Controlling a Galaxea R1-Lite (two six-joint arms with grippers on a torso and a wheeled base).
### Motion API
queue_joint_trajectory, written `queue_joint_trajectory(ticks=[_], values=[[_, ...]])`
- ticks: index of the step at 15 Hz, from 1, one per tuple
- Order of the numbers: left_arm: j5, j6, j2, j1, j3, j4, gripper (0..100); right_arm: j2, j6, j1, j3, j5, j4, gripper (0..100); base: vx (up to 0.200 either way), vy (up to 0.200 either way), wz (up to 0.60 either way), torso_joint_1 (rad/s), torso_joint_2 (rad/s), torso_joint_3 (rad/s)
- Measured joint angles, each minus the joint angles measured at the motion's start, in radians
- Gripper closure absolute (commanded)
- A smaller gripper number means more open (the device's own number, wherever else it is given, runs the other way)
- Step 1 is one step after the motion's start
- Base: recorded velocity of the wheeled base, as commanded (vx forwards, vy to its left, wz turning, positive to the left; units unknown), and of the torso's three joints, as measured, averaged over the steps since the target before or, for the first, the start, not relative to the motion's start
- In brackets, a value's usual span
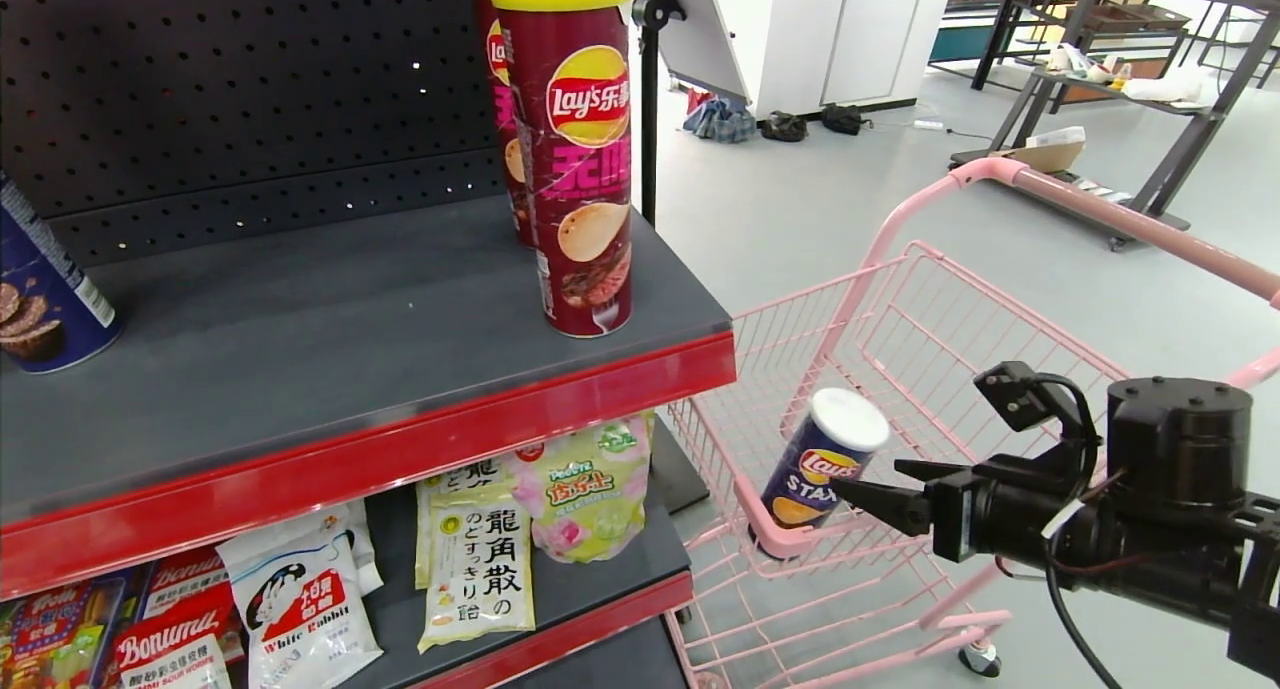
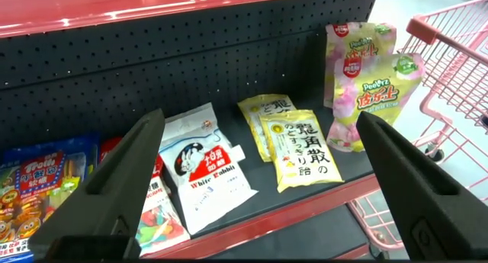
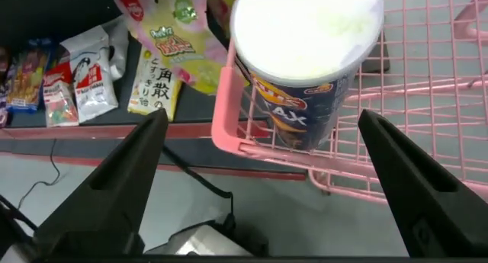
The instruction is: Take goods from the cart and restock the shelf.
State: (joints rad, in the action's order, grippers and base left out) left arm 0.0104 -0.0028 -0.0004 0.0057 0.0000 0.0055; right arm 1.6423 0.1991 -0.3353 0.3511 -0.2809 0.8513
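Note:
A blue chip can [image 1: 822, 461] with a white lid leans in the near corner of the pink cart [image 1: 1000, 175], against its rim [image 3: 223, 120]. My right gripper [image 1: 866, 476] is open just to the can's right, at the height of its middle, fingers pointing at it. In the right wrist view the can [image 3: 305, 42] lies ahead of that gripper [image 3: 261, 118], between the lines of its two fingers, untouched. Two tall maroon chip cans [image 1: 585, 159] stand at the right end of the grey upper shelf [image 1: 300, 319]. My left gripper [image 2: 259, 117] is open, holds nothing, and faces the lower shelf.
Another blue can [image 1: 40, 289] stands at the upper shelf's left edge, with bare board between it and the maroon cans. Snack bags [image 1: 478, 561] [image 2: 299, 147] lie on the lower shelf. A black stand pole [image 1: 650, 99] rises beside the shelf's right end. Tables stand at the back right.

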Motion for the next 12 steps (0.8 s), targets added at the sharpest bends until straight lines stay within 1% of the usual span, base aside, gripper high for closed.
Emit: queue_joint_trajectory(ticks=[5,11,12], values=[[0.000,0.000,0.000,0.000,0.000,0.000,0,0.108,-0.003,0.001,0.058,0.002,0.022,0,0.000,0.000,0.00,0.000,0.00,0.000],[0.000,0.000,0.000,0.000,0.000,0.000,0,0.261,-0.004,0.007,0.078,0.026,0.217,0,0.000,0.000,0.00,0.000,0.00,0.000],[0.000,0.000,0.000,0.000,0.000,0.000,0,0.280,-0.004,0.007,0.080,0.026,0.226,0,0.000,0.000,0.00,0.000,0.00,0.000]])
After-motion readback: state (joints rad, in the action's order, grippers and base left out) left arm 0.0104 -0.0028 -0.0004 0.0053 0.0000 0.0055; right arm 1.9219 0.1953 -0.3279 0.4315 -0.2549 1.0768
